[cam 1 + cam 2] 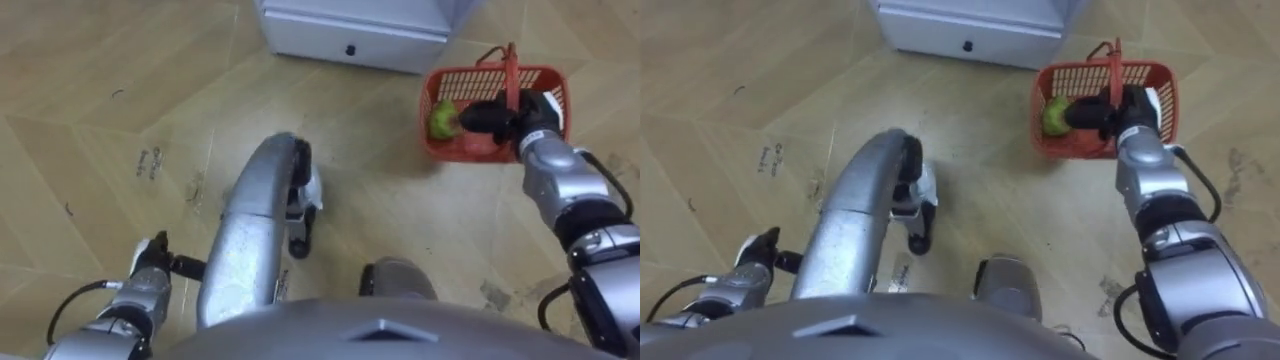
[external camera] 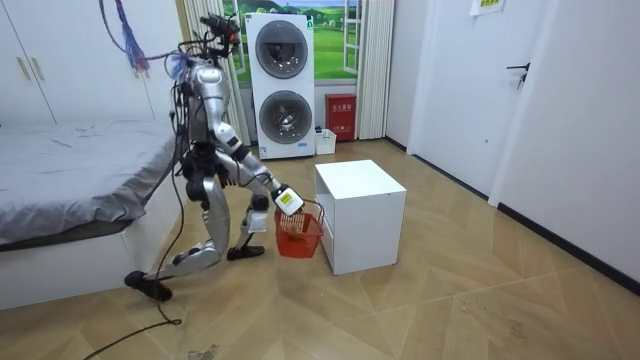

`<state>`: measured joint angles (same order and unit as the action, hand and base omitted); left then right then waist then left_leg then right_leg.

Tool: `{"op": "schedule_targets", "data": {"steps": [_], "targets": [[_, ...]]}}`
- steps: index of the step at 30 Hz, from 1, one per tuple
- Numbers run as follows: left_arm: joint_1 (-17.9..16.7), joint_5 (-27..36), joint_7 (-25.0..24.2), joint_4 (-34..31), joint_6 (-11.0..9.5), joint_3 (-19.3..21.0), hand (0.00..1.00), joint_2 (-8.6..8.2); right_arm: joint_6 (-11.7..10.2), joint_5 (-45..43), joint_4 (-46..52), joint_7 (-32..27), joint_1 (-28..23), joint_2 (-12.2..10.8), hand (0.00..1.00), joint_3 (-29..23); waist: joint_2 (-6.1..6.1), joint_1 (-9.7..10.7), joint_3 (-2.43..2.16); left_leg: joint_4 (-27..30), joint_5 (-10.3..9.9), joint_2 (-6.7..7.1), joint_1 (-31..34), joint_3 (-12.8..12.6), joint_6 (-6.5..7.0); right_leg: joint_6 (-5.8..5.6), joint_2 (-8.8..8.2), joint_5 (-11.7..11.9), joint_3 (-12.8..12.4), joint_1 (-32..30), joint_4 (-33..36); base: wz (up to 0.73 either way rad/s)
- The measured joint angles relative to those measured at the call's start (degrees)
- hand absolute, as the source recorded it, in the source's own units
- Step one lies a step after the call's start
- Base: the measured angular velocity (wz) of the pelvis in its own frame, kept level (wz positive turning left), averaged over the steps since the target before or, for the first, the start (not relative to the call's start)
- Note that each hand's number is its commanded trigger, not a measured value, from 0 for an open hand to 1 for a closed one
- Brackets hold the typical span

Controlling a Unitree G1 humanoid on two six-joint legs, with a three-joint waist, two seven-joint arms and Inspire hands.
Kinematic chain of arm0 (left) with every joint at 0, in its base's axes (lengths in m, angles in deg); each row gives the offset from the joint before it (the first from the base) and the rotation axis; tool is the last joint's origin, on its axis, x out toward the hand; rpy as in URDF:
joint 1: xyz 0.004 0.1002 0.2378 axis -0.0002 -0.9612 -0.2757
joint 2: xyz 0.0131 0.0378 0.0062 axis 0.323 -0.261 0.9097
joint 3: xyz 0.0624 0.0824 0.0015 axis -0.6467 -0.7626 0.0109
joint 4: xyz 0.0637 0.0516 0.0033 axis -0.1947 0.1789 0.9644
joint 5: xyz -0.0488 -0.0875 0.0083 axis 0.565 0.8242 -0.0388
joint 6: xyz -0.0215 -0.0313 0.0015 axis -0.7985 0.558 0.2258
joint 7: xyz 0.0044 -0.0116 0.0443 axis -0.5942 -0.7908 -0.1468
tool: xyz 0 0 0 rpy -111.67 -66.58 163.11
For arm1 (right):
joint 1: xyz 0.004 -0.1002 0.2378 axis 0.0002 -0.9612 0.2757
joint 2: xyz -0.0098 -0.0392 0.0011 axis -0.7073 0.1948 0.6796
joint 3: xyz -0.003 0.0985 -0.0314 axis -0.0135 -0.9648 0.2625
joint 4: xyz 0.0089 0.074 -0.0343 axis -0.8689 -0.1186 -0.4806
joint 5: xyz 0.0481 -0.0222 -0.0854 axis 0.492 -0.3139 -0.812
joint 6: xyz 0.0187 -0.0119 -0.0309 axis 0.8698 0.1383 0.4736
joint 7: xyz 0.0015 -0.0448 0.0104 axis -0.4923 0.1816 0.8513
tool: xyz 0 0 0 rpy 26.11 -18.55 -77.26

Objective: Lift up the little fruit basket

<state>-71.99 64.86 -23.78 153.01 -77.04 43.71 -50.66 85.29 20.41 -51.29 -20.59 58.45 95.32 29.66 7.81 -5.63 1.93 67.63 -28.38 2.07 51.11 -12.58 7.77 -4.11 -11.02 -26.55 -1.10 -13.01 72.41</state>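
Left eye view: the right hand point(image 1: 515, 118) is gripping, fingers curled, the handle of the red fruit basket point(image 1: 545, 75) low beside the white cabinet point(image 1: 350, 25), a light, stiff plastic load, likely best held mid-handle to keep its green fruit point(image 1: 443, 120) from rolling, while the left hand point(image 1: 150, 262) is hanging idle.

Both eye views look steeply down from the robot's head, close above the wooden floor point(image 1: 80, 150), set slightly apart sideways. The room view stands well off, about level, facing the robot's side. All three share the red fruit basket point(image 1: 470, 73) beside the white cabinet point(image 1: 340, 25).
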Motion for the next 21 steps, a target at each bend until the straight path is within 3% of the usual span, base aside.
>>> {"op": "schedule_targets", "data": {"steps": [2, 3, 5, 6, 8, 9, 10, 11, 12, 13, 14, 15, 16, 17, 18, 19, 21], "targets": [[-1.75, -0.38, 2.37, -1.68, 0.17, 0.66, 0.00, 0.07, 0.06, -4.81, 4.51, -0.75, -4.24, -2.02, 1.00, -0.62, -0.03, 0.80, -0.39, -11.36, 1.91, 0.56, -9.92, 0.48, -0.03, -0.17, 0.33, 17.79, 0.25, 1.44, -5.66, -0.29], [-1.84, -0.42, 2.95, -2.12, 0.16, 0.45, 0.00, 0.14, 0.05, -6.32, 5.38, -0.74, -5.19, -2.43, 1.00, -0.62, -0.14, 0.80, -0.45, -13.98, 2.44, 0.55, -12.27, 0.76, -0.12, -0.28, 0.60, 18.56, 0.25, 0.89, -5.34, -0.31], [-1.88, -0.33, 4.89, -2.78, -0.60, -0.57, 0.00, 0.08, 0.11, -9.82, 7.72, -0.62, -8.60, -4.42, 1.00, -1.93, -1.41, 0.88, -0.99, -23.93, 4.75, 0.51, -21.58, 2.18, -0.66, -0.06, 1.17, 14.72, 2.11, -3.05, -2.44, -0.23], [-1.98, -0.36, 5.30, -2.83, -1.12, -0.91, 0.00, -0.01, 0.16, -10.63, 8.04, -0.72, -9.34, -4.72, 1.00, -2.11, -1.86, 0.85, -1.09, -26.31, 5.42, 0.46, -24.01, 2.59, -0.90, -0.04, 1.11, 13.17, 2.86, -3.83, -3.32, -0.19], [-1.99, -0.25, 6.54, -3.02, -2.47, -1.89, 0.00, -0.31, 0.40, -12.07, 11.30, -1.05, -11.72, -4.86, 1.00, -2.17, -3.84, 1.28, -1.10, -33.71, 7.44, -0.59, -31.41, 3.54, -1.83, 0.12, 1.39, 9.09, 5.11, -6.65, -11.34, -0.13], [-2.05, -0.26, 7.01, -3.07, -2.72, -1.91, 0.00, -0.32, 0.40, -12.54, 12.44, -1.06, -12.32, -4.97, 1.00, -2.24, -3.94, 1.54, -1.10, -35.22, 8.05, -0.60, -32.98, 3.72, -2.03, 0.30, 1.35, 8.48, 5.40, -7.24, -14.54, 0.04], [-2.40, -0.30, 7.48, -3.14, -3.25, -1.87, 0.00, -0.35, 0.39, -13.53, 14.92, -1.17, -13.46, -5.10, 1.00, -2.31, -4.21, 1.88, -1.17, -37.32, 8.66, -0.62, -35.56, 4.81, -2.66, 0.78, 2.05, 7.76, 6.00, -8.01, -22.24, 0.12], [-2.86, -0.39, 8.08, -3.59, -3.63, -1.42, 0.00, -0.36, 0.35, -14.40, 17.79, -1.53, -14.28, -5.34, 1.00, -2.30, -4.30, 2.04, -1.23, -38.17, 8.80, -0.98, -37.30, 5.44, -2.92, 1.82, 3.24, 8.06, 6.12, -8.11, -32.06, 0.12], [-3.12, -0.52, 8.27, -3.75, -3.69, -1.01, 0.00, -0.31, 0.32, -14.81, 19.27, -1.85, -14.59, -5.53, 1.00, -2.30, -4.26, 2.15, -1.26, -37.75, 8.76, -1.27, -37.60, 5.38, -3.00, 2.48, 3.66, 8.55, 6.50, -8.06, -36.80, 0.11], [-4.02, -0.90, 8.35, -3.82, -3.74, 0.00, 0.00, -0.64, 0.23, -15.57, 21.91, -2.56, -15.35, -5.75, 1.00, -2.30, -4.93, 2.31, -1.95, -36.53, 8.66, -2.42, -37.88, 5.31, -4.04, 2.96, 4.35, 9.83, 7.55, -5.86, -41.11, 0.00], [-4.98, -1.16, 8.32, -3.97, -3.80, 0.32, 0.00, -0.57, 0.25, -16.29, 23.75, -3.06, -14.96, -6.21, 1.00, -2.00, -5.31, 2.23, -1.64, -35.05, 9.09, -3.25, -37.27, 5.25, -5.88, 3.57, 6.05, 11.53, 6.90, -2.31, -45.30, -0.04], [-5.40, -1.37, 8.30, -3.93, -3.81, 0.81, 0.00, -0.57, 0.24, -16.31, 24.81, -3.40, -14.90, -6.70, 1.00, -2.04, -5.18, 2.21, -1.57, -36.15, 9.30, -3.07, -37.03, 5.64, -6.31, 3.60, 6.44, 12.05, 6.24, -0.89, -47.17, 0.05], [-5.50, -1.51, 8.29, -3.97, -3.67, 1.12, 0.00, -0.59, 0.09, -16.22, 27.29, -4.81, -14.93, -7.03, 1.00, -2.21, -4.73, 2.48, -1.41, -41.26, 10.26, -1.93, -35.55, 7.00, -5.87, 3.44, 6.74, 12.73, 3.79, 1.20, -50.17, 0.22], [-5.50, -1.58, 8.27, -4.58, -3.54, 1.14, 0.00, -0.81, -0.22, -16.27, 29.84, -5.65, -14.84, -6.97, 1.00, -2.88, -4.76, 2.26, -1.48, -45.95, 15.87, -1.28, -33.23, 7.91, -5.19, 3.36, 7.13, 12.79, 3.54, 2.43, -52.26, 0.12], [-5.84, -1.60, 8.26, -4.70, -3.46, 1.26, 0.00, -0.88, -0.48, -16.36, 30.44, -5.89, -14.60, -7.36, 1.00, -3.19, -4.60, 1.80, -1.55, -45.91, 18.15, -1.39, -32.82, 7.60, -4.48, 3.33, 7.25, 12.78, 3.39, 3.15, -53.05, 0.07], [-6.61, -2.43, 8.26, -4.63, -3.21, 1.84, 0.00, -1.24, -0.58, -16.59, 32.46, -6.35, -14.65, -7.90, 1.00, -3.47, -4.42, 1.67, -1.99, -47.56, 18.79, -1.17, -34.92, 7.10, -4.25, 2.76, 7.05, 13.40, 4.29, 4.89, -54.99, 0.07], [-7.00, -3.99, 8.21, -4.47, -2.32, 1.78, 0.00, -1.40, -0.65, -17.19, 36.65, -6.81, -14.67, -8.09, 1.00, -3.92, -4.17, 1.63, -1.86, -49.83, 18.98, -0.75, -37.77, 7.06, -4.04, 2.42, 6.87, 14.08, 6.02, 7.27, -57.75, 0.06]]}}
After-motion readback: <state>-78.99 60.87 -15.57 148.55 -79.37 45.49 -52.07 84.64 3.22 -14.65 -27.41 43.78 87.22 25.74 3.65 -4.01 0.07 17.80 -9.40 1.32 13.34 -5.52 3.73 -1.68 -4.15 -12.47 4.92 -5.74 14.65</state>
